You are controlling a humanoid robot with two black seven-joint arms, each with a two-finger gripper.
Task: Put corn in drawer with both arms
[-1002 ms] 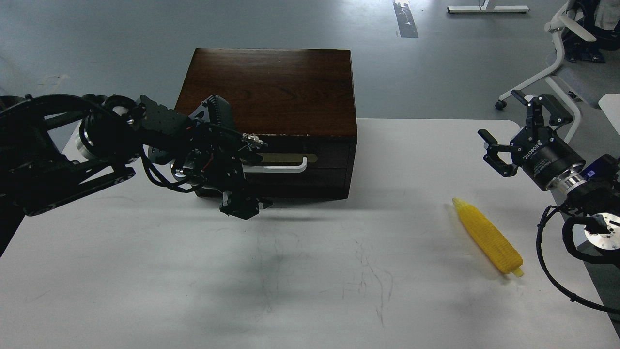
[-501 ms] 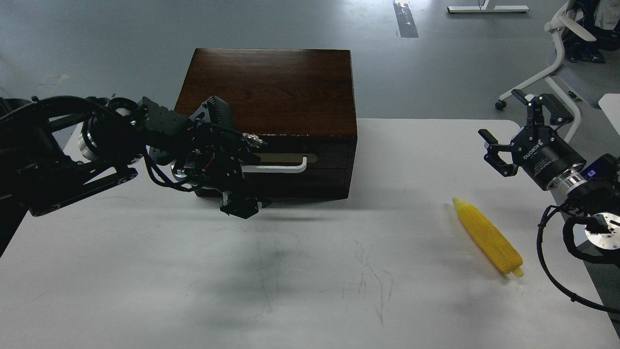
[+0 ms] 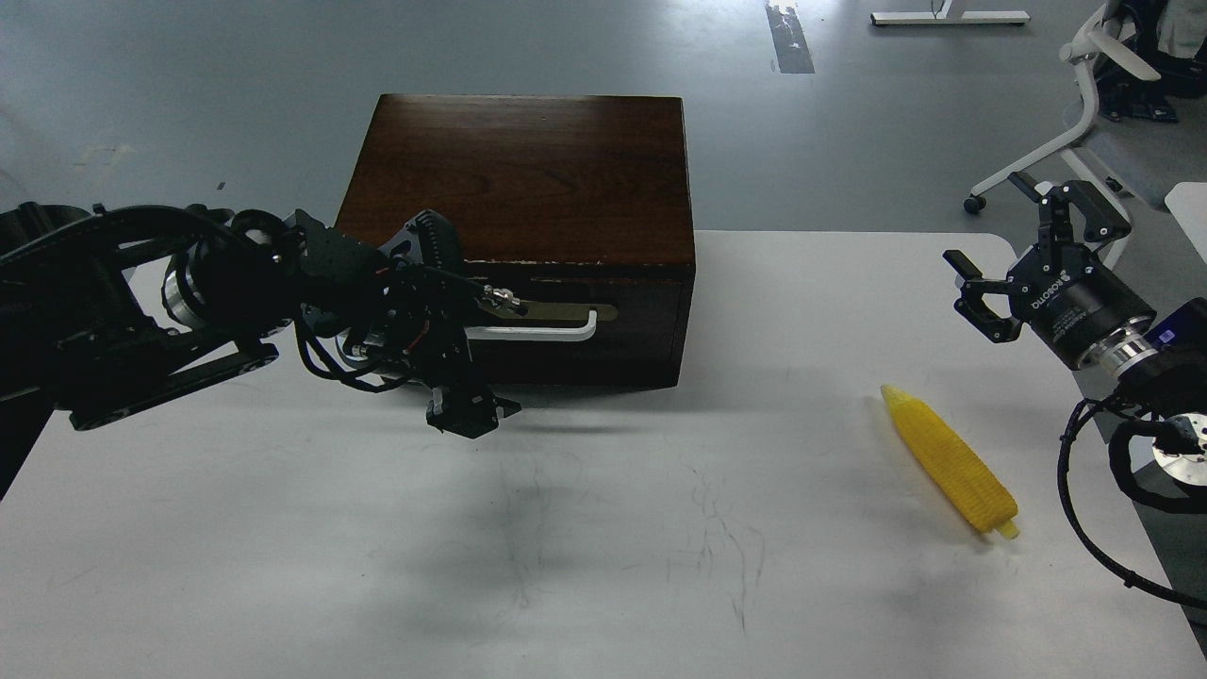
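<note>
The cabinet (image 3: 517,179) sits at the back of the table (image 3: 377,566), drawer (image 3: 566,325) facing front. The corn (image 3: 950,461) lies off to its right, nearer the front.

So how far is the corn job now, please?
Nothing is finished yet. The drawer looks closed. In hand: the left gripper is at the left end of the white handle. Left to do: the corn lies on the table, with the right gripper open, away from it.

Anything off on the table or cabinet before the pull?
Nothing spilled or broken. The corn lies flat and diagonal on the table, untouched. The drawer looks shut. Only oddities: chipped pale specks along the cabinet top's front edge, and faint scribble marks on the tabletop.
</note>
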